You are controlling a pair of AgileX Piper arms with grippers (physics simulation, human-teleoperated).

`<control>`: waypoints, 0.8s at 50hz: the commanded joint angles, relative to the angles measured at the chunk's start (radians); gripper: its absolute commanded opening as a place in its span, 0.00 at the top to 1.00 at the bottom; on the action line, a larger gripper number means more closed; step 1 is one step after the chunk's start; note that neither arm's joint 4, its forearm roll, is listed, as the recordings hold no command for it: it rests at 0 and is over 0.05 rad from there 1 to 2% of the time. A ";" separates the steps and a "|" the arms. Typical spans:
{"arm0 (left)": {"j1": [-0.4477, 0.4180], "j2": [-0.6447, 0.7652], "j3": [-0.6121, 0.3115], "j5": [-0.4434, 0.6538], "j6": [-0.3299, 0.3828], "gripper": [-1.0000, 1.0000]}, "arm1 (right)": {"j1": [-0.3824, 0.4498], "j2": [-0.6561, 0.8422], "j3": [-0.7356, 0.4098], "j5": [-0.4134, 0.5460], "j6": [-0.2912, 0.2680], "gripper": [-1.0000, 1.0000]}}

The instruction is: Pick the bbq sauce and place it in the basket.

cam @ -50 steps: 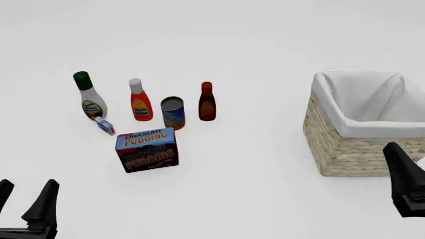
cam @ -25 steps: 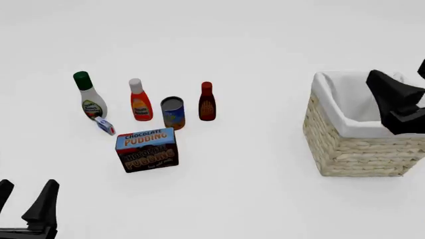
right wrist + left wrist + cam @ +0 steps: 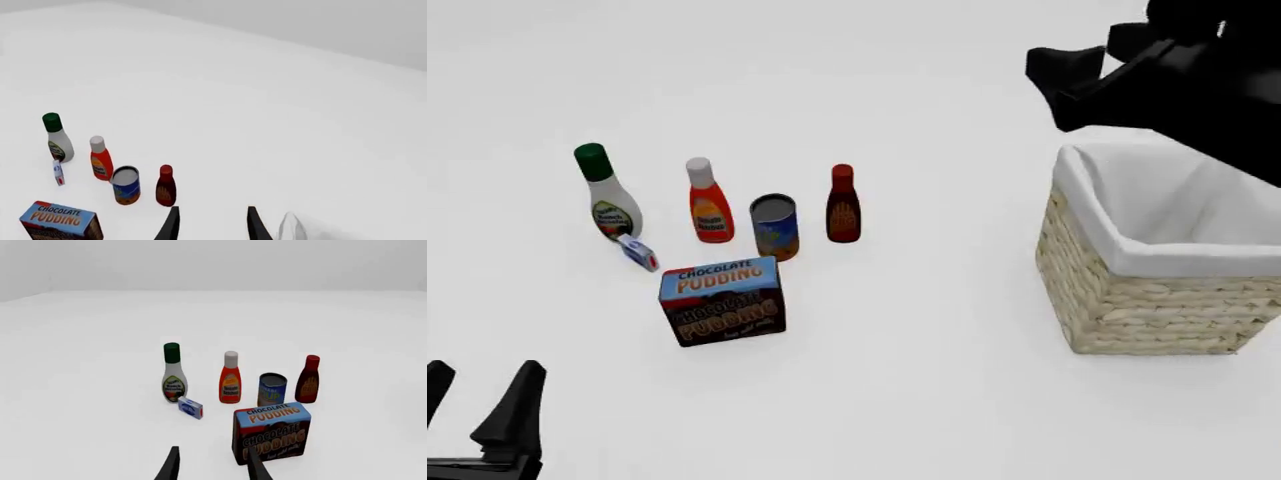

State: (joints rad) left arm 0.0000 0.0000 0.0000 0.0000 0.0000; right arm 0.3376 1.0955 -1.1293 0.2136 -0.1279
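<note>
a: white table (image 3: 934, 380), plain pale backdrop. where does the bbq sauce (image 3: 843, 204) stand?

b: upright on the table, at the right end of the bottle row, just beside the blue can (image 3: 774, 227), with a gap between them. well apart from the basket (image 3: 1134, 300), which sits at the front view's right with its white lining showing.

a: other items?

b: orange-red bottle with white cap (image 3: 706, 201) left of the can, white bottle with green cap (image 3: 603, 191) further left, a small blue-and-white box (image 3: 638, 252) at its foot. chocolate pudding box (image 3: 722, 300) stands nearer the camera than the row.

a: left gripper (image 3: 481, 415)?

b: low at the front view's bottom left corner, fingers spread, nothing between them. wrist view shows the two tips parted, pointing toward the pudding box.

a: right gripper (image 3: 210, 225)?

b: raised high, above the basket's far side in the front view. fingers apart and empty in its wrist view; the sauce sits well away from the tips, off to the left.
</note>
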 commanded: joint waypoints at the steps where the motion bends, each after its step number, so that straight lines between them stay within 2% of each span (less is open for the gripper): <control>1: 0.000 0.000 0.000 0.000 0.000 0.00 | 0.087 0.227 -0.202 0.027 -0.009 0.00; 6: 0.000 0.000 0.000 0.000 0.000 0.00 | 0.097 0.292 -0.246 0.028 -0.014 0.00; 10: 0.000 0.000 0.000 0.000 0.000 0.00 | 0.119 0.367 -0.319 0.045 0.014 0.00; 20: 0.000 0.000 0.000 0.000 0.000 0.00 | 0.164 0.508 -0.471 0.070 0.034 0.00; 27: 0.000 0.000 0.000 0.000 0.000 0.00 | 0.187 0.598 -0.530 0.069 0.050 0.00; 28: 0.000 0.000 0.000 0.000 0.000 0.00 | 0.191 0.616 -0.549 0.079 0.072 0.00; 32: 0.000 0.000 0.000 0.000 0.000 0.00 | 0.190 0.652 -0.575 0.075 0.054 0.00; 40: 0.000 0.000 0.000 0.000 0.000 0.00 | 0.207 0.739 -0.626 0.096 0.065 0.00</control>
State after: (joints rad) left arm 0.0000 0.0000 0.0000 0.0000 0.0000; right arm 0.5244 1.7242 -1.6798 0.2936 -0.0747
